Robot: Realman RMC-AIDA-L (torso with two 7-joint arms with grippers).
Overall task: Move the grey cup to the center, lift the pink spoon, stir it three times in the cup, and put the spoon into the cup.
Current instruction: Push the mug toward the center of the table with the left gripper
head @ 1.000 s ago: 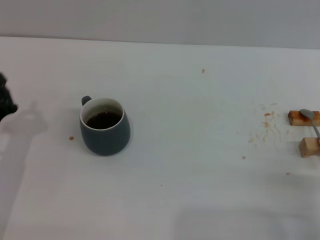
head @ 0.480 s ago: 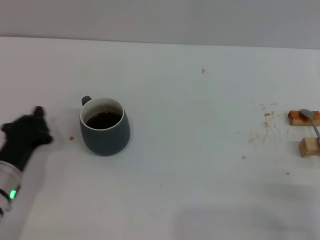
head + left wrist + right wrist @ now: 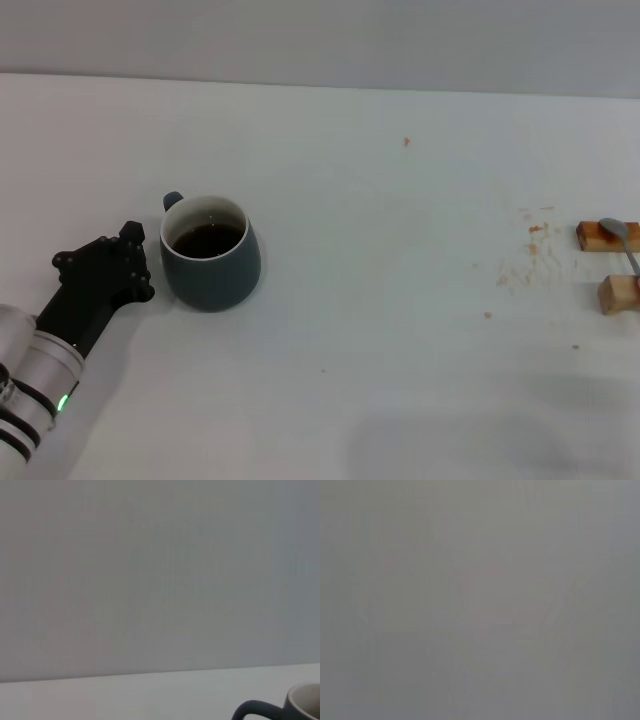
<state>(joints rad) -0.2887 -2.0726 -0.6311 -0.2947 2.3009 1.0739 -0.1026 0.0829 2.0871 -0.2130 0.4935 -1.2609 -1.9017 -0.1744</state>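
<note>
The grey cup [image 3: 210,255] stands on the white table [image 3: 380,200] at the left, with dark liquid inside and its handle pointing back-left. Its handle and rim also show in the left wrist view [image 3: 280,709]. My left gripper [image 3: 125,262] is just left of the cup, close beside it at table level. The pink spoon [image 3: 622,240] lies at the far right edge, its pale bowl resting on a tan wooden block; its pink end is out of view. My right gripper is not in view.
Two small tan wooden blocks [image 3: 603,237] [image 3: 618,293] sit at the far right under the spoon. Brown crumbs [image 3: 525,262] are scattered left of them. A grey wall runs behind the table.
My left arm has come in from the left edge and moved right, up to the cup's left side. The cup and the spoon have not moved.
</note>
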